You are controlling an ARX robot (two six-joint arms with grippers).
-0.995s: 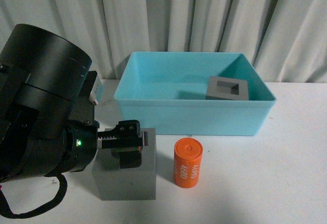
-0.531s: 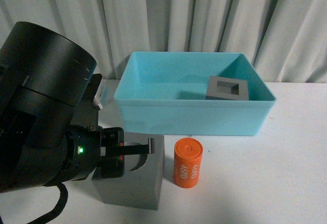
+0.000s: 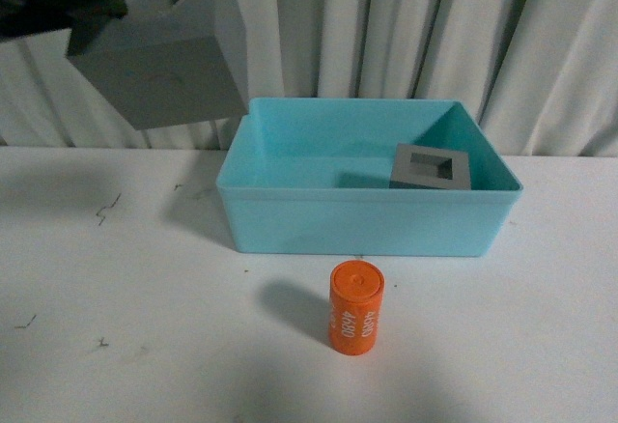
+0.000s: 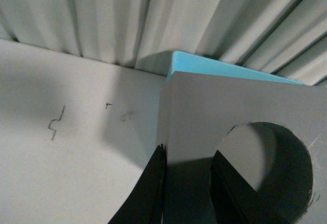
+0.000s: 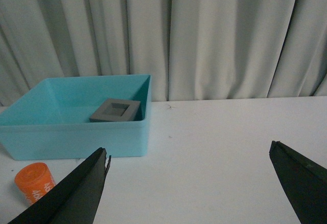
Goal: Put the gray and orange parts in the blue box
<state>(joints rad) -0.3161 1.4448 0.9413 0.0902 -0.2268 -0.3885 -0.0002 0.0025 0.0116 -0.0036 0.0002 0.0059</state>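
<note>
1. Progress, as we judge it, stands near a third; the square-hollow cube [image 3: 431, 168] already rests inside the blue box [image 3: 367, 222], toward the right end of it.
2. The round-hollow cube [image 3: 159, 66] hangs at the upper left of the front view, above and to the left of the box's left end, well clear of the table [image 3: 116, 278]; we judge it not yet over the opening.
3. The left gripper [image 4: 189, 155] pinches that cube by its wall, one finger on the outer face, the other inside the round hollow; the right gripper [image 5: 189, 183] is spread wide, with nothing between its fingers.
4. The orange cylinder [image 3: 356, 307] stands upright at lower centre of the front view, near the box's front wall but apart from it; we count it as left to do.
5. The lifted cube is matte gray, crisp-edged and tilted, its hollow on the upper face; the cylinder bears white lettering on its side.
</note>
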